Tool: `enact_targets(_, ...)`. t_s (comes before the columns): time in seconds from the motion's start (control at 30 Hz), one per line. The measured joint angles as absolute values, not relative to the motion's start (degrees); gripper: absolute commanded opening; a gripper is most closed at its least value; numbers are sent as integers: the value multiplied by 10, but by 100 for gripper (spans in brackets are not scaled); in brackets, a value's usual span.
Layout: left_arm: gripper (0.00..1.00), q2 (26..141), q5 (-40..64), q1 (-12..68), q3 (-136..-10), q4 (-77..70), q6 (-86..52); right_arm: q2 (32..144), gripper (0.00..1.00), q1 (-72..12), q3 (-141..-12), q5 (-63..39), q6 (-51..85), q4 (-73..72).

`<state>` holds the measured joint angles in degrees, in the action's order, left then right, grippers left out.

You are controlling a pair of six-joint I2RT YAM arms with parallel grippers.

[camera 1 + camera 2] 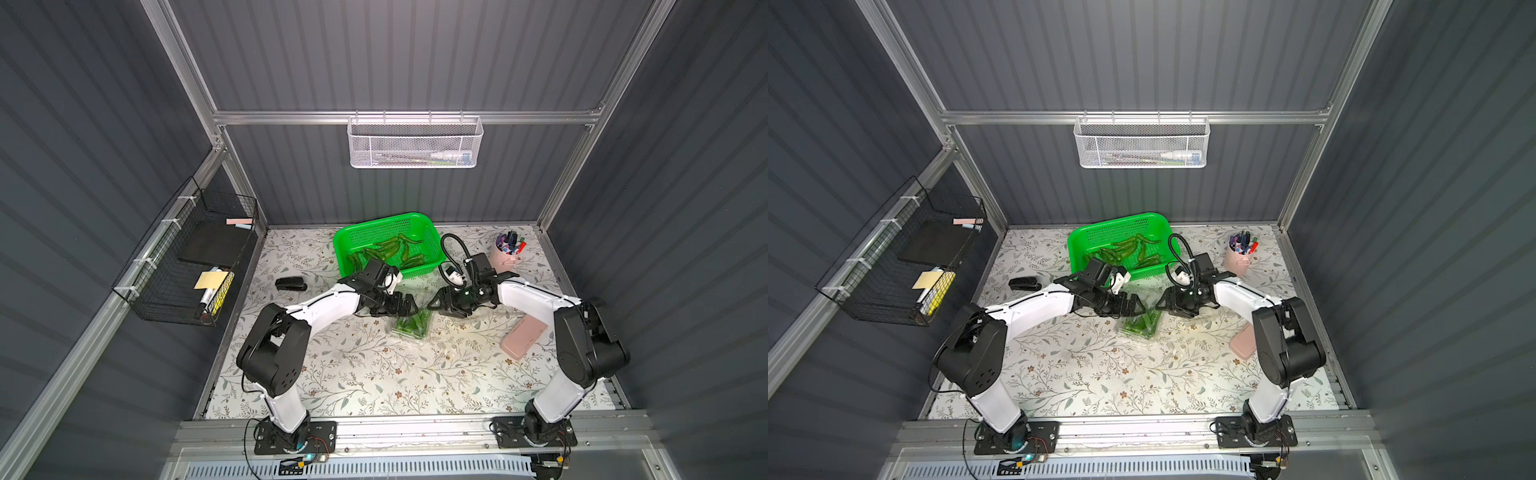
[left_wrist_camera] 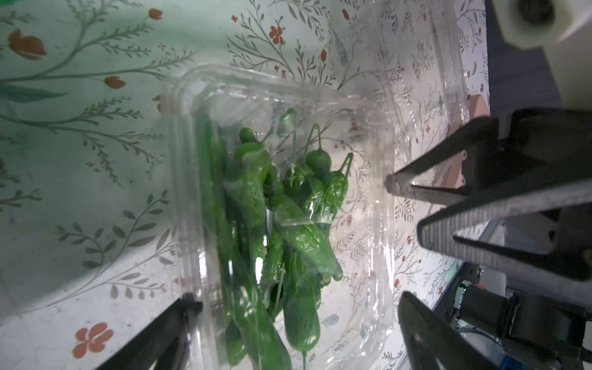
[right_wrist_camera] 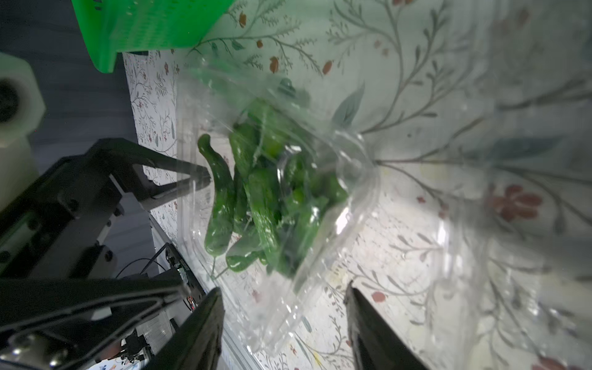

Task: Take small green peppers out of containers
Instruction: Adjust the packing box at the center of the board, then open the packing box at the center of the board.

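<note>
The left gripper (image 2: pixel 299 299), lower frame, gapes astride the container (image 2: pixel 381 153) of peppers (image 2: pixel 253 192); right gripper (image 3: pixel 284 288) half-spread at its corner, contact unclear.

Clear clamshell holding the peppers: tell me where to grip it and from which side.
Take the clamshell across its narrow width, by the two long walls, from above. Those walls run parallel, the peppers sit between them, and the open left gripper flanks both. Squeeze lightly; the plastic looks thin.
</note>
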<state>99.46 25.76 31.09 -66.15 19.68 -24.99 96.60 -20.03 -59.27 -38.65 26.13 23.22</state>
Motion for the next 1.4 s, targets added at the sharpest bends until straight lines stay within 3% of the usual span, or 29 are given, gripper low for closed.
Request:
enact_targets(0.33, 99, 1012, 189, 311, -700, 203, -271, 942, 50, -200, -564, -396, 285, 212)
enact_targets(0.77, 99, 1039, 159, 311, -723, 205, -277, 996, 49, -202, -583, -481, 295, 170)
enact_targets(1.4, 99, 1043, 159, 311, -724, 201, -281, 1022, 49, -206, -584, -498, 296, 143)
